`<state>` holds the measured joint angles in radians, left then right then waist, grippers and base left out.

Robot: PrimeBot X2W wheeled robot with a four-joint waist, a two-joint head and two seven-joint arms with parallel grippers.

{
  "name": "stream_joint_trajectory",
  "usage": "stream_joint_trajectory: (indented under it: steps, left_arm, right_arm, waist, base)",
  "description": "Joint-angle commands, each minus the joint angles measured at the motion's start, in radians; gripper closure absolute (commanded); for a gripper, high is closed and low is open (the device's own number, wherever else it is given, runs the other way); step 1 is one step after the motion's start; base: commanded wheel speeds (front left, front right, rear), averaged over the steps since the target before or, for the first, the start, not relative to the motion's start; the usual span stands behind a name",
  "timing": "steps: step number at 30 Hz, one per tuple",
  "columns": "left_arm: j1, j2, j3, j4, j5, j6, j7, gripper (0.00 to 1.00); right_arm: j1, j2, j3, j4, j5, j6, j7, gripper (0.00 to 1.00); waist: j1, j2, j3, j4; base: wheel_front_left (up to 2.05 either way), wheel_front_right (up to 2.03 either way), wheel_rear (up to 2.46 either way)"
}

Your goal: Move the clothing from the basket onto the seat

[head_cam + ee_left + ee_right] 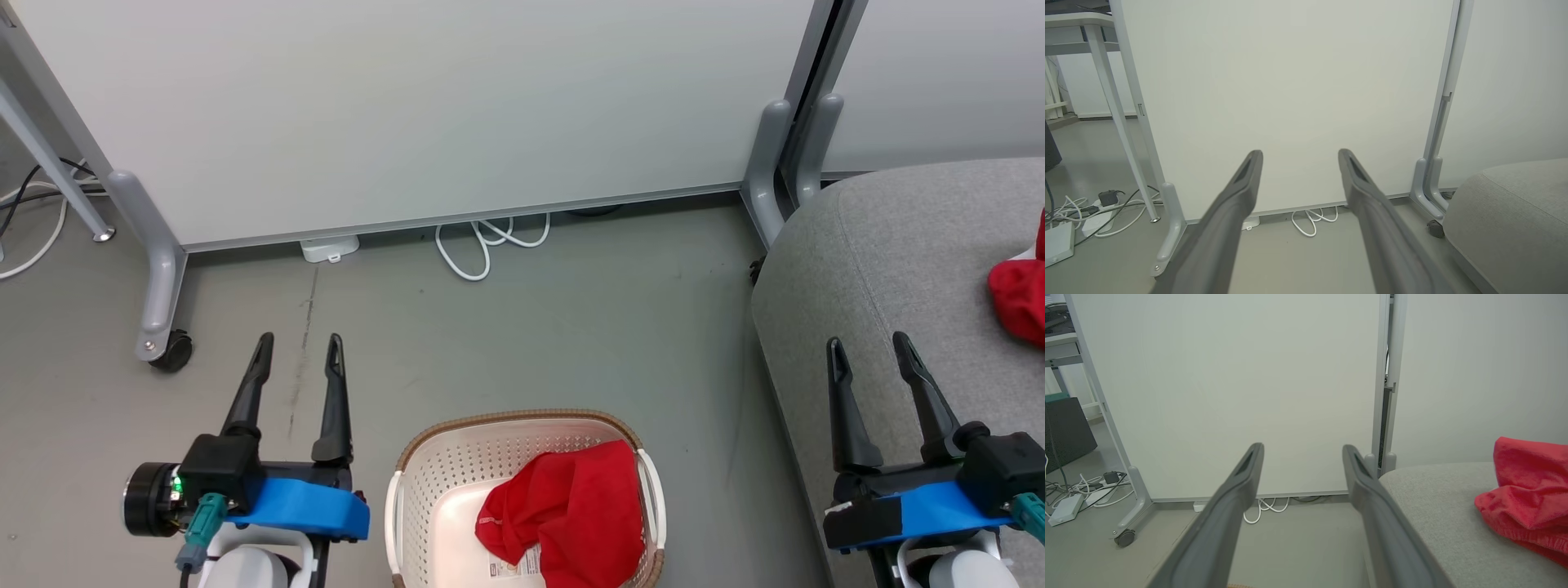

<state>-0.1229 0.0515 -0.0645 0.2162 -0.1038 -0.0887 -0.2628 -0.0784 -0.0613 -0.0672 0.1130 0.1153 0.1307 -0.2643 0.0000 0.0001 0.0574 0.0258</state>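
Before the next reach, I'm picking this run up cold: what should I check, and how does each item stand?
1. Left gripper open, empty: ok.
2. Right gripper open, empty: ok.
3. Red garment lying uncovered in the basket: ok.
4. Basket emptied: not ok.
5. Bare couch beside the second red garment: ok.
6. More clothing hidden underneath: cannot tell.

A tall pale-white partition panel (pixel 424 106) stands ahead of me on grey metal feet, one with a black castor (pixel 171 351). Smooth grey floor (pixel 571 327) runs beneath, carrying a looped white cable (pixel 482 278). A white-legged table (pixel 1073 19) stands left.
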Motion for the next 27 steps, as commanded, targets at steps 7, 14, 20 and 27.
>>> stream_joint_trajectory:
  steps: [7, 14, 20, 27]
  left_arm:
    - [-0.061, -0.001, -0.067, 0.068, 0.004, -0.028, -0.003, 0.00]
    - [-0.147, -0.001, -0.139, 0.160, -0.016, -0.040, -0.003, 0.00]
    - [-0.247, 0.002, -0.227, 0.267, -0.028, -0.042, -0.003, 0.00]
    - [-0.371, 0.038, -0.367, 0.380, -0.068, -0.042, -0.003, 0.00]
  right_arm:
    - [-0.018, -0.002, 0.007, -0.002, 0.000, 0.000, 0.000, 0.00]
    - [-0.051, -0.010, 0.013, -0.010, 0.008, 0.000, 0.000, 0.00]
    - [-0.097, -0.008, 0.015, -0.022, 0.013, 0.000, 0.000, 0.00]
    - [-0.162, -0.005, 0.011, -0.038, 0.019, 0.000, 0.000, 0.00]
  waist:
    - [0.0000, -0.0001, 0.023, -0.010]
    - [0.0000, -0.0001, 0.075, -0.041]
    - [0.0000, -0.0001, 0.160, -0.091]
    - [0.0000, -0.0001, 0.280, -0.150]
  base:
    - [0.00, 0.00, 0.00]
    - [0.00, 0.00, 0.00]
    - [0.00, 0.00, 0.00]
    - [0.00, 0.00, 0.00]
